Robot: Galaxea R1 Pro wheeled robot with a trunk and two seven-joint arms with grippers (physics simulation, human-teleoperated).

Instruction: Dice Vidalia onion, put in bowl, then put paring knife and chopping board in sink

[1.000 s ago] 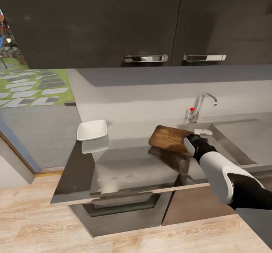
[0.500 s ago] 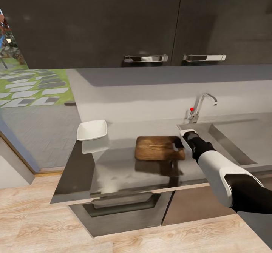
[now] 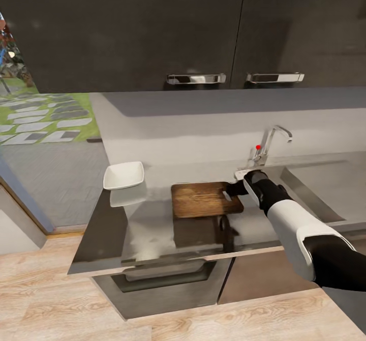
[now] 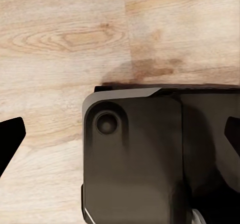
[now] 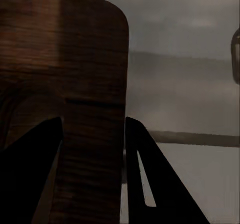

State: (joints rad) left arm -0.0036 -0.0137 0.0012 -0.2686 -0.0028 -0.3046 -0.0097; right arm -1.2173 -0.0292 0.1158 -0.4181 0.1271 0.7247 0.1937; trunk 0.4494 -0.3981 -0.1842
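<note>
right gripper: jaws clamped on chopping board | dark grained wood, rounded corners | left: cannot tell

White-and-black arm, dark tool

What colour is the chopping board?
Dark brown wood grain; the chopping board shows best in the head view.

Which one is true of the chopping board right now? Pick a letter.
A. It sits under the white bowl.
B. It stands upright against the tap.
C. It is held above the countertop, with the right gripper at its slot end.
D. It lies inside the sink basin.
C: the chopping board is held above the countertop, left of the sink, with the right gripper at its slot end.
</note>
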